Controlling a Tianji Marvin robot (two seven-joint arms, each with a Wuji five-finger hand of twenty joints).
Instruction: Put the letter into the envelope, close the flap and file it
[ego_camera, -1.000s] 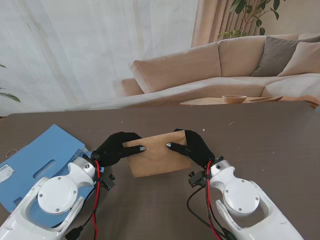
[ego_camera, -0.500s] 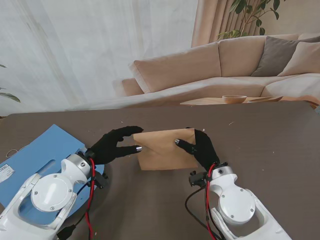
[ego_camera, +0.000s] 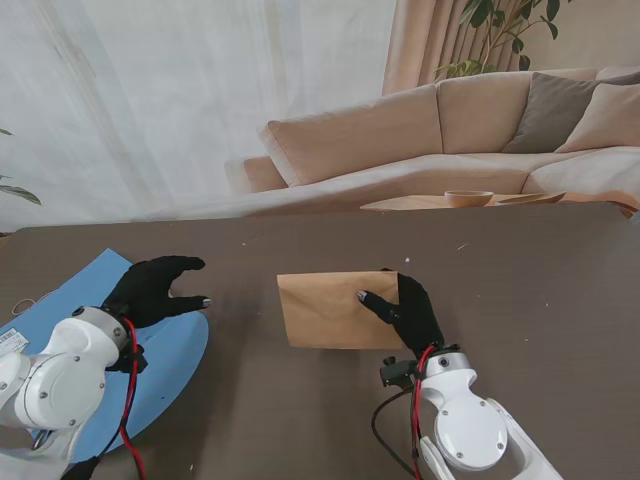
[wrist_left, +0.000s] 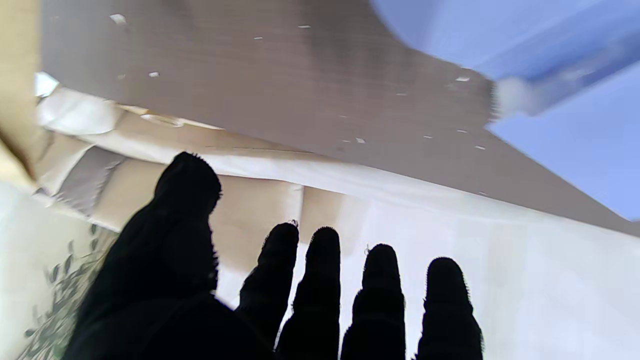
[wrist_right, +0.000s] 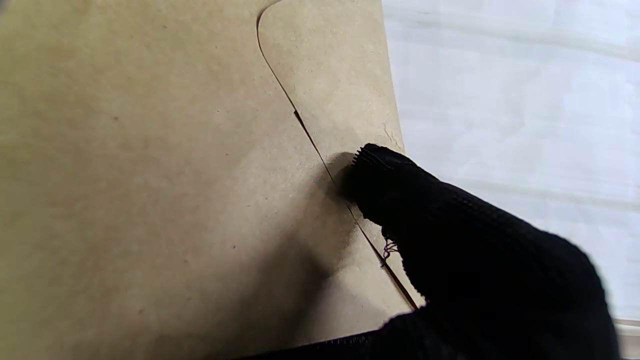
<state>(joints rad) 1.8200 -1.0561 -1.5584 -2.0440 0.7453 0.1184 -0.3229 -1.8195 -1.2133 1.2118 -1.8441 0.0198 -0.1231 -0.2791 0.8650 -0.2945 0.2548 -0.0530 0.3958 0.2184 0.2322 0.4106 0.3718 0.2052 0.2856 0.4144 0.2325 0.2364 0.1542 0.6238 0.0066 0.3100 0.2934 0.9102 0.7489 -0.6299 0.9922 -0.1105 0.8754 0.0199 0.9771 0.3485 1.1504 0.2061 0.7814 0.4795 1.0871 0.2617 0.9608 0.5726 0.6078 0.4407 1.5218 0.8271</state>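
Dark brown wood-grain counter (ego_camera: 520, 290) lies below everything. Resting at its left edge is a flat blue plastic file folder (ego_camera: 60, 320), and the black-gloved left robot hand (ego_camera: 150, 290) hovers over it, fingers (wrist_left: 325, 280) spread and holding nothing. Near the middle, the rectangular brown kraft-paper envelope (ego_camera: 325, 310) has its right end pinched by the right robot hand (ego_camera: 405, 310), thumb on the closed flap (wrist_right: 325, 65).

The envelope (ego_camera: 338, 310) is held above the table (ego_camera: 540, 270), right of the folder (ego_camera: 70, 320).
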